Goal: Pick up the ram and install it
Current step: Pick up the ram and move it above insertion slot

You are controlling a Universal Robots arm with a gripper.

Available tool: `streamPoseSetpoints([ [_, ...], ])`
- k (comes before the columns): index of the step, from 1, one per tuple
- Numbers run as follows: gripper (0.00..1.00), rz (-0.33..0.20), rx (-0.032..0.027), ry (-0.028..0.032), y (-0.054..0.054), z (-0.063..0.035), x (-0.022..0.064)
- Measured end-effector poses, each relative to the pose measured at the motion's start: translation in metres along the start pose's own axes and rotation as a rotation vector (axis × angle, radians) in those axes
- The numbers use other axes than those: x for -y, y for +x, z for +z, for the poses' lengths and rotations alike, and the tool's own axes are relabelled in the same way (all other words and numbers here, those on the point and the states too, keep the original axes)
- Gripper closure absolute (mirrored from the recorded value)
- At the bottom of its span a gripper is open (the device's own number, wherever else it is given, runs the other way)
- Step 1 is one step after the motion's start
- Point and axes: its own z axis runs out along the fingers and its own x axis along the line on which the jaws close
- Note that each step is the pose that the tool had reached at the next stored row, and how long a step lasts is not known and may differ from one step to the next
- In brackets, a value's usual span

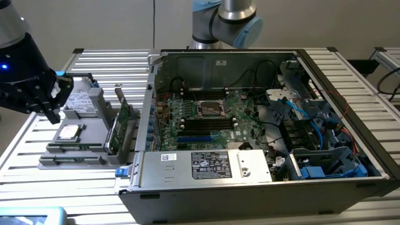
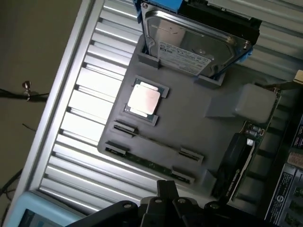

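Note:
The ram (image 2: 144,162), a thin green stick, stands on its long edge between clips along the edge of a grey holder tray (image 2: 189,118). My gripper (image 2: 163,190) hovers just off that edge of the tray, above the stick and apart from it, its fingers shut with nothing between them. In the exterior view the gripper (image 1: 54,115) hangs over the tray (image 1: 93,136) at the exterior view's left. The open computer case (image 1: 262,178) holds the motherboard (image 1: 231,110) with its long black slots (image 1: 203,124).
The tray also carries a square processor chip (image 2: 144,100), a hard drive (image 2: 194,42) and a broader green card standing upright (image 1: 119,124). The case's metal wall (image 1: 150,108) rises right beside the tray. Cables and blue drive bays (image 1: 325,164) fill the case's right side.

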Motion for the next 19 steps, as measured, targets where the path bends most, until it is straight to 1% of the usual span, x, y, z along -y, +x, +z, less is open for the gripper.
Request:
streamPoseSetpoints([
  [8, 0.89, -0.145, 0.0004, -0.0009, 0.0, 0.0004, 0.0],
  [19, 0.89, -0.347, -0.0003, 0.0009, 0.0, 0.001, 0.0],
])
